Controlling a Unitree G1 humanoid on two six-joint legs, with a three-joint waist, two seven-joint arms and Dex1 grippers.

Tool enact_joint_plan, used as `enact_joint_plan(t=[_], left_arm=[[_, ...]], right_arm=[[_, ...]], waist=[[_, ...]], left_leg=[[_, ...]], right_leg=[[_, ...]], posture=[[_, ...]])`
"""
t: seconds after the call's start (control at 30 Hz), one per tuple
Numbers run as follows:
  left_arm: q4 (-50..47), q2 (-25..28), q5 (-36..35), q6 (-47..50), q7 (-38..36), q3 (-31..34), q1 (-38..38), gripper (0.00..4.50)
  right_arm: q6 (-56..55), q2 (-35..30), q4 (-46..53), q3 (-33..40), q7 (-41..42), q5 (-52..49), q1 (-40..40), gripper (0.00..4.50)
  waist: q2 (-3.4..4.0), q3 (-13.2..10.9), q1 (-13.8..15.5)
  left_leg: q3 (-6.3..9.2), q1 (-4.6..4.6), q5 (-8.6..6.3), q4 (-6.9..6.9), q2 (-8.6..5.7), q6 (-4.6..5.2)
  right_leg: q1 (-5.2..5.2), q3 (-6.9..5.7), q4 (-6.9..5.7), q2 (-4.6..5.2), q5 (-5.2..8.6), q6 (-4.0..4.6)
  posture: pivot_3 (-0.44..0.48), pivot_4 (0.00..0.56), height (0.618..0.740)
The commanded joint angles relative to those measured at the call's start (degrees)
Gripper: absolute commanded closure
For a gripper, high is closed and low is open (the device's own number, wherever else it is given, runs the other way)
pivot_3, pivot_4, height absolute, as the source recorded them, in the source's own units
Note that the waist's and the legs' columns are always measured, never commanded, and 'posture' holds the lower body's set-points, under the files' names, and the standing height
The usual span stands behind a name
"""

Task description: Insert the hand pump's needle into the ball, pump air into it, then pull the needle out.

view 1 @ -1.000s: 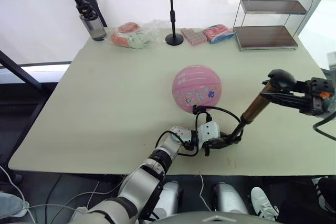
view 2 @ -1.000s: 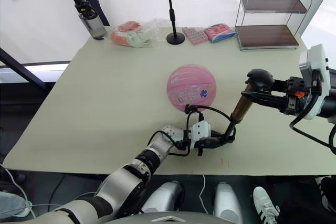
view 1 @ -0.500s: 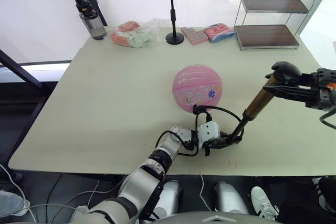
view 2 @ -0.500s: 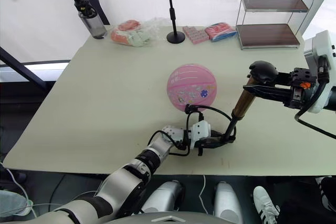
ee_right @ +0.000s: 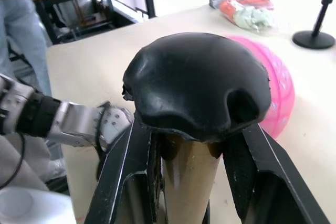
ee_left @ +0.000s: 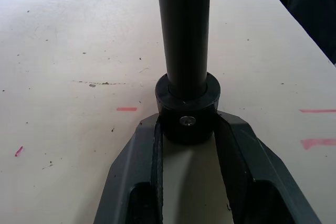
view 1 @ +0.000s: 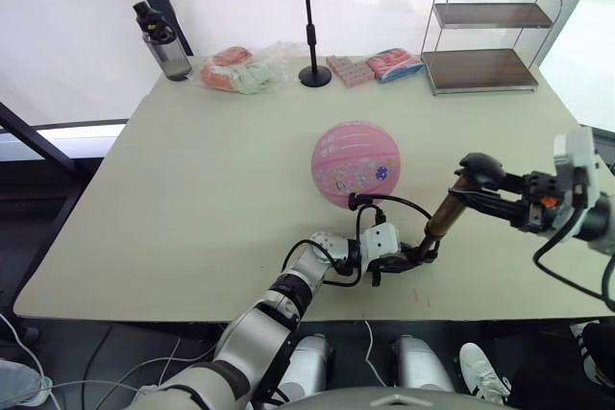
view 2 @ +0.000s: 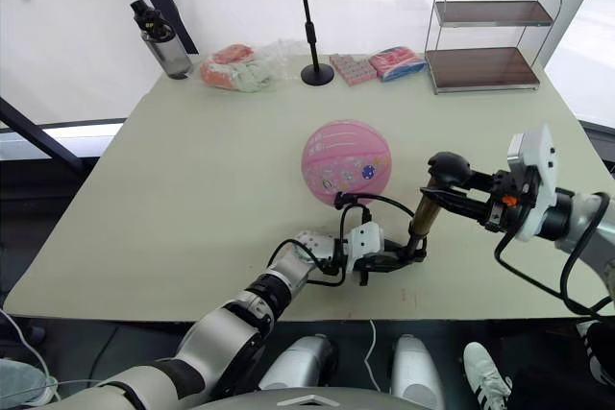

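The pink ball (view 1: 356,162) rests mid-table. The hand pump (view 1: 443,219) stands tilted in front of it to the right, a gold barrel with a black knob (ee_right: 202,85) on top. My left gripper (ee_left: 187,124) is shut on the pump's black bottom cap, low on the table near the front edge. My right gripper (view 1: 471,189) is shut on the pump just under the knob, one finger on each side. The thin black hose (view 1: 404,205) loops from the pump's base to a small black fitting (view 1: 355,202) pressed against the ball's lower front. The needle's pin is hidden there.
At the back stand a water bottle (view 1: 154,40), a bag of soft things (view 1: 245,66), a black stand (view 1: 309,21), flat packs (view 1: 370,64) and a wire shelf (view 1: 485,36). The table's front edge (view 1: 317,314) runs just below my left gripper.
My right gripper has come down and in toward the base with the knob. The pump now stands shorter. My left gripper has kept its hold on the bottom cap.
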State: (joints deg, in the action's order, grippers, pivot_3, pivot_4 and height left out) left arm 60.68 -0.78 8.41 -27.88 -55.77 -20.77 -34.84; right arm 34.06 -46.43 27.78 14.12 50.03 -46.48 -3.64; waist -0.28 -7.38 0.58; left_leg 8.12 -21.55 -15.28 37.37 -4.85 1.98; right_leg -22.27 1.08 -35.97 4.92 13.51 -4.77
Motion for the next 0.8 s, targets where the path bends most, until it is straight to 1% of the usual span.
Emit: enact_joint_plan(t=[0.03,0.17,0.37,0.43,0.6,0.8], left_arm=[[3.36,0.93,1.83,1.63,-0.45,-1.04,2.5,3.41],[3.36,0.94,1.89,1.56,-0.4,-1.05,2.47,3.41],[3.46,0.91,1.89,1.65,-0.29,-1.01,2.43,3.41],[3.49,0.9,1.89,1.65,-0.3,-1.0,2.45,3.41],[3.53,0.97,1.98,1.55,-0.23,-0.94,2.49,3.41],[3.58,0.9,1.92,1.6,-0.46,-0.9,2.58,3.41]], right_arm=[[-1.92,1.76,-2.13,-4.88,-0.94,5.61,1.87,3.42],[-6.48,4.82,-6.06,-10.2,-2.04,12.59,2.38,3.42],[-12.7,8.17,-11.54,-14.26,-2.68,19.69,4.05,3.42],[-14.64,8.92,-12.84,-14.9,-2.57,21.21,4.57,3.42],[-15.07,8.98,-10.94,-13.19,-2.22,19.6,5.18,3.42],[-12.09,4.39,-4.52,-6.69,1.71,12.0,3.91,3.42]], waist=[[0.0,0.07,0.0],[-0.05,0.14,-0.09],[-0.11,0.12,-0.2],[-0.11,0.13,-0.38],[-0.14,0.17,-0.54],[-0.06,0.1,-0.35]], left_leg=[[0.01,0.03,0.0,0.0,0.01,0.0],[0.01,0.1,0.0,-0.01,0.01,0.0],[0.0,0.73,-0.01,-0.22,0.04,-0.01],[-0.01,0.77,-0.01,-0.22,0.04,-0.01],[-0.02,0.81,-0.01,-0.21,0.04,-0.01],[-0.02,0.76,-0.01,-0.21,0.02,-0.01]], right_leg=[[0.03,0.0,0.0,-0.01,0.0,0.0],[0.08,0.0,0.0,-0.02,0.07,-0.1],[0.6,0.02,0.04,-0.02,0.17,-0.21],[0.61,0.03,0.04,-0.02,0.17,-0.22],[0.64,0.05,0.05,-0.02,0.17,-0.23],[0.62,0.05,0.05,0.0,0.17,-0.22]], posture=[[0.0,0.15,0.74],[0.0,0.15,0.74],[0.0,0.15,0.74],[0.0,0.15,0.74],[0.0,0.15,0.74],[0.0,0.15,0.74]])
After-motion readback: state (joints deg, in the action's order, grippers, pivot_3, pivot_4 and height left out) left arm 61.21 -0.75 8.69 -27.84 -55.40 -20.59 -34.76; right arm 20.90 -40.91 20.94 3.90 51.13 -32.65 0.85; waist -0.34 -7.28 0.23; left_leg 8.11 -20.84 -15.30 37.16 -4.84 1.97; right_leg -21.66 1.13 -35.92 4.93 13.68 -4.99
